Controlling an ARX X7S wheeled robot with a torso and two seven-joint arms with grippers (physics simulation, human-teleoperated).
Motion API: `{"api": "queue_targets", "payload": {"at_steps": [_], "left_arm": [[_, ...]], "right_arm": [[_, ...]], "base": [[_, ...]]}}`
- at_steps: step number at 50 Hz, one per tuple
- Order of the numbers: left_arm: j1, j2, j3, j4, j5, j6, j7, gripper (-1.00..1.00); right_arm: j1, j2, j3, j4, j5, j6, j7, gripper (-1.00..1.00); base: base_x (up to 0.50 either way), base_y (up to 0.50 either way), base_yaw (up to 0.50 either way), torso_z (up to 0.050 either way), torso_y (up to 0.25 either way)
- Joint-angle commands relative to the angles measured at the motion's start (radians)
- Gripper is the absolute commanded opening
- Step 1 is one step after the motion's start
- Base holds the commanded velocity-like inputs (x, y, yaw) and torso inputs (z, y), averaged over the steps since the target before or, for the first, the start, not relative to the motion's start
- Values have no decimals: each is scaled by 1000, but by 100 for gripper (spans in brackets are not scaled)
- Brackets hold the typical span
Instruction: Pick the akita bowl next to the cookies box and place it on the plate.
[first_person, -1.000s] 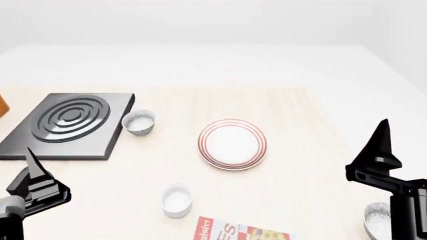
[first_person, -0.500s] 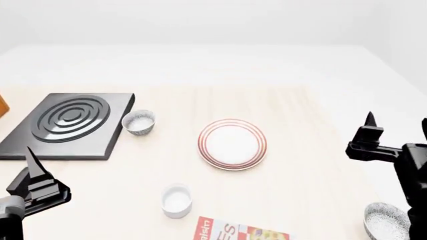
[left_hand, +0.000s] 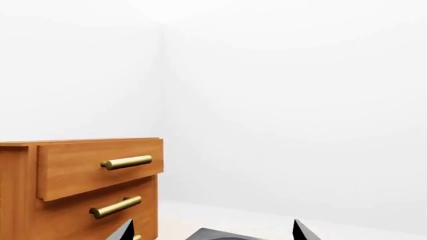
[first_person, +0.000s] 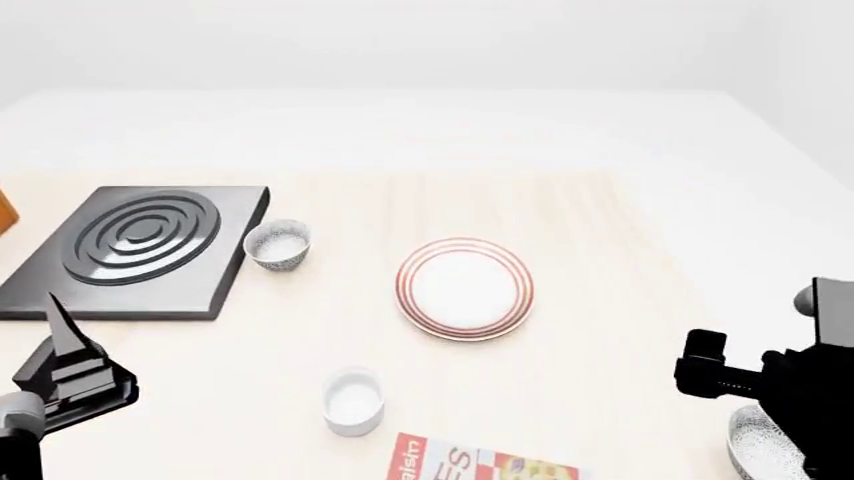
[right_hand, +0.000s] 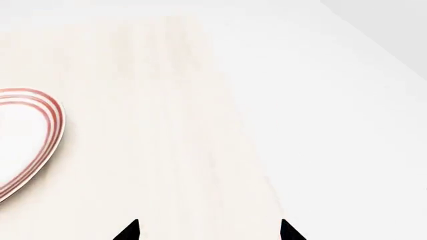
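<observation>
Two speckled akita bowls show in the head view. One akita bowl (first_person: 763, 447) sits at the near right, closest to the cookies box (first_person: 483, 464), and my right arm partly hides it. The other bowl (first_person: 278, 244) stands beside the stove. The red-ringed plate (first_person: 465, 288) lies mid-table, and its edge (right_hand: 40, 135) appears in the right wrist view. My right gripper (first_person: 705, 362) hovers just left of and above the near bowl. Its jaws (right_hand: 208, 231) are open over bare table. My left gripper (first_person: 64, 345) is open at the near left (left_hand: 210, 235), holding nothing.
A black stove plate (first_person: 134, 250) lies at the far left, with its corner (left_hand: 217, 235) below the left fingertips. A wooden drawer cabinet (left_hand: 80, 185) stands beyond it. A plain white cup (first_person: 354, 400) sits just behind the cookies box. The table's right edge (right_hand: 267, 150) runs close to the right gripper.
My right gripper has dropped and tipped over from pointing upward, and now sits lower, close to the near-right bowl. The left arm has hardly moved.
</observation>
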Motion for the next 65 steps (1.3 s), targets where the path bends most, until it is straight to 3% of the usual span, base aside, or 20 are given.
{"api": "queue_targets", "payload": {"at_steps": [1,24,47,57,58,65], "left_arm": [[4,-4,-4,3,-5,1,-6,100],[4,-11,1,-1,-9,3,-15,100],[6,-19,1,2,-15,1,-24,100],[7,-22,3,4,-16,-1,-29,100],[8,-22,4,5,-16,1,-29,100],[10,-24,4,2,-18,4,-30,100]], "right_arm": [[-57,45,-46,157,146,11,93,100],[-105,60,-112,279,123,-82,54,100],[-141,49,-250,531,-6,-259,-92,100],[-150,48,-267,514,-8,-272,-100,100],[-153,50,-271,505,-14,-282,-101,-100],[-183,54,-266,400,-15,-351,-125,-100]], "base": [[0,0,0,0,0],[0,0,0,0,0],[0,0,0,0,0],[0,0,0,-4,0],[0,0,0,0,0],[2,0,0,-3,0]]}}
